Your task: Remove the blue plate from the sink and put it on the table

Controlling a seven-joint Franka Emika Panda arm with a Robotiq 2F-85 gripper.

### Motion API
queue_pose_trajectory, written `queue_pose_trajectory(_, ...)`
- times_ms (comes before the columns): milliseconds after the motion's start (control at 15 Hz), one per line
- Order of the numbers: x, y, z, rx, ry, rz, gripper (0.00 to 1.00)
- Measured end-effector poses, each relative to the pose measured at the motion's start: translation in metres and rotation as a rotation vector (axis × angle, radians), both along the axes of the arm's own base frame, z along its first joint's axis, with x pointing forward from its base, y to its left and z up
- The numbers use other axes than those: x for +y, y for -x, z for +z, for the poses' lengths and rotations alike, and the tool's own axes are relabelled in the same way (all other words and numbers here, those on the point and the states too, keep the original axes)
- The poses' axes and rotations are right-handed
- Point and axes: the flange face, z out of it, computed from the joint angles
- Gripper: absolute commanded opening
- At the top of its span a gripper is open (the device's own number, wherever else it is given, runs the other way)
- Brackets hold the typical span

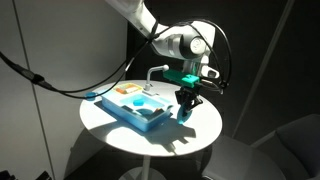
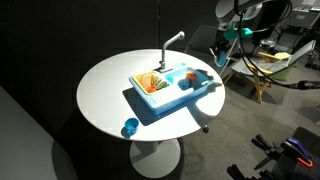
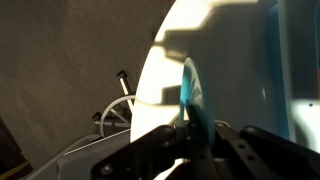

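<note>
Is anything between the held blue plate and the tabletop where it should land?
Nothing visible. The small round cyan-blue plate sits edge-on in the shut claw, over a bare part of the round white table. The light-blue toy sink tray lies off to one side.

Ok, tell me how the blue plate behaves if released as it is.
The blue plate stands on edge in the gripper, so released it would probably roll or tip flat. It looks thin yet holds its disc shape: likely stiff and light. The table looks smooth, so it may slide.
</note>
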Motion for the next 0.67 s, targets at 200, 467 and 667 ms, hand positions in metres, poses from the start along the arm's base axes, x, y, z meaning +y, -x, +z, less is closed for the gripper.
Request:
queue_pose_trajectory(200,0.005,-0.007,-0.007,-0.001,-0.003,0.021,0.01)
queue_pose_trajectory(467,0.019,-0.019,-0.016,-0.007,-0.007,0.08,0.01)
queue_pose_trajectory(667,0.026,-0.027,-0.019,-0.014,-0.005,0.121,0.01)
